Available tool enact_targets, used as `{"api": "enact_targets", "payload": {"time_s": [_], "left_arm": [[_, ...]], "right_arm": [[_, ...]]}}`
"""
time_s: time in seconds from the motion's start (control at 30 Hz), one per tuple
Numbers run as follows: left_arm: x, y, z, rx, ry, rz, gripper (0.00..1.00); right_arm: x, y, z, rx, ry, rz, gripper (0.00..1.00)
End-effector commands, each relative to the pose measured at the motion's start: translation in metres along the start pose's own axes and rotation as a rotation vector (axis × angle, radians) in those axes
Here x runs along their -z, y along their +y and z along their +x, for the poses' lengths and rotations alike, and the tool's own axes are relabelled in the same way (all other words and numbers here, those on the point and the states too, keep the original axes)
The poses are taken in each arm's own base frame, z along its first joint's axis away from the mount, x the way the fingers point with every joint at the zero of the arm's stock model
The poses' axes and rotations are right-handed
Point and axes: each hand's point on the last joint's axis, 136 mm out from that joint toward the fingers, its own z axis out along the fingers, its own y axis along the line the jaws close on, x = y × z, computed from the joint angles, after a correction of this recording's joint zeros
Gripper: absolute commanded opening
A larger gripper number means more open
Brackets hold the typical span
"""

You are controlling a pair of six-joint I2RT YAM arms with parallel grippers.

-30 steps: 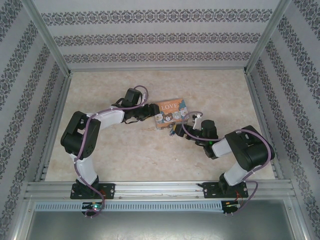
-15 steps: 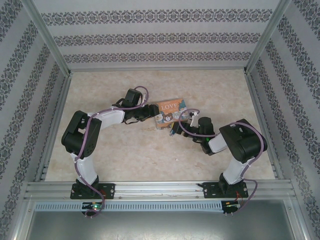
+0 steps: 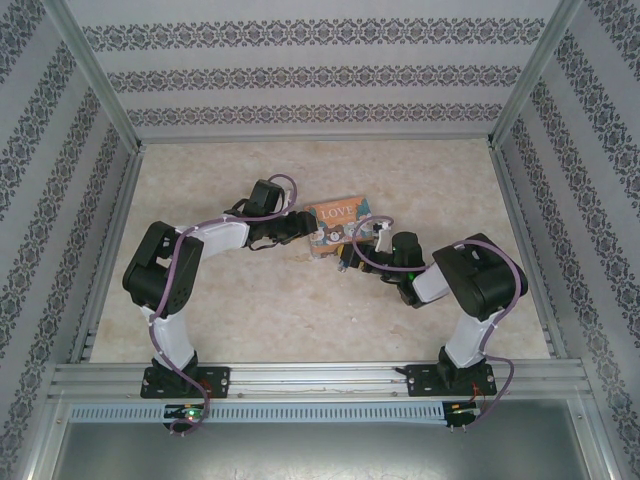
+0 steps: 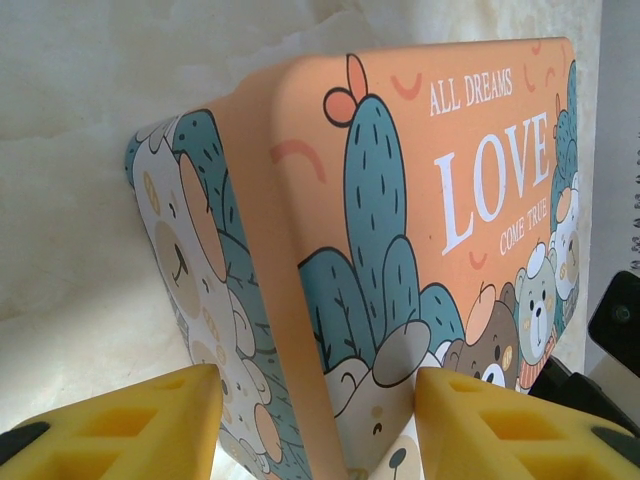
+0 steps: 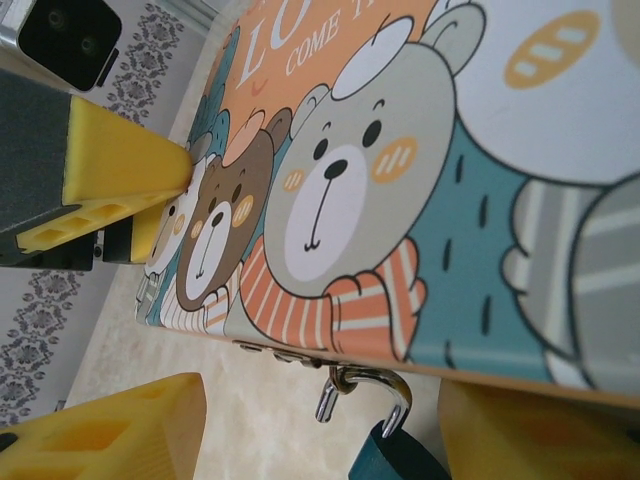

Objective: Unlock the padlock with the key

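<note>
The orange-and-blue "LOVE" tin (image 3: 338,222) lies mid-table, tilted. My left gripper (image 3: 300,230) is shut on the tin's left corner (image 4: 330,330), with one yellow finger (image 4: 500,430) against the lid and the other finger (image 4: 110,430) by the side wall. The padlock (image 5: 395,462) hangs from the tin's hasp by its silvery shackle (image 5: 375,385). One shackle end is free of the teal body. My right gripper (image 5: 320,440) stands open, a finger on each side of the padlock, just below the tin's front edge (image 3: 350,256). The key is hidden.
The marble-patterned table (image 3: 250,310) is ringed by patterned walls and aluminium posts (image 3: 95,80). The left gripper's finger (image 5: 125,165) shows in the right wrist view, resting on the tin lid. A metal rail (image 3: 320,375) runs along the near edge.
My right arm has swung left, bringing its gripper closer in under the tin's front edge. The left arm and the tin have hardly moved.
</note>
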Motion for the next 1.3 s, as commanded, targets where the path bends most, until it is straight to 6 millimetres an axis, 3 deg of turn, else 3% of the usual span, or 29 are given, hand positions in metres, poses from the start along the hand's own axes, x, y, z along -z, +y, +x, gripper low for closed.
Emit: {"api": "enact_targets", "payload": {"time_s": [0.0,0.63,1.27], "left_arm": [[-0.007,0.023,0.014,0.035,0.032,-0.054,0.52],[-0.007,0.025,0.017,0.044,0.03,-0.061,0.5],[-0.005,0.024,0.014,0.044,0.02,-0.068,0.5]], "right_arm": [[-0.007,0.013,0.0,0.017,0.013,-0.057,0.62],[-0.008,0.011,0.004,-0.006,0.027,-0.063,0.5],[-0.004,0.003,0.008,-0.032,0.031,-0.042,0.21]]}}
